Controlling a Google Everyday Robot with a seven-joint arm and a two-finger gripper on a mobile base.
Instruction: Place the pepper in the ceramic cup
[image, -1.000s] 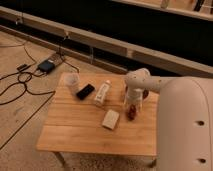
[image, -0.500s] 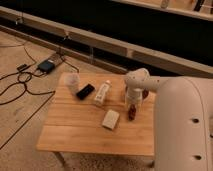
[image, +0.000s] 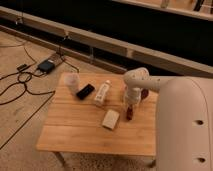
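One wooden table (image: 75, 135) carries six items: one pale cup (image: 71, 81) at the far left corner, one flat black object (image: 85, 91), one clear bottle (image: 102, 93), one pale block (image: 110, 119), one dark red pepper (image: 129, 115), and one maroon bowl (image: 145, 94) by the right edge. One gripper (image: 129, 108) hangs at the pepper.

White arm (image: 155, 84) bent over, gripper (image: 129, 112) hanging low.
The arm reaches out sideways from the big white body (image: 182, 125), bends at a rounded joint (image: 136, 78) and drops its last link straight down. The gripper sits at the end, directly below that joint, pointing downward.
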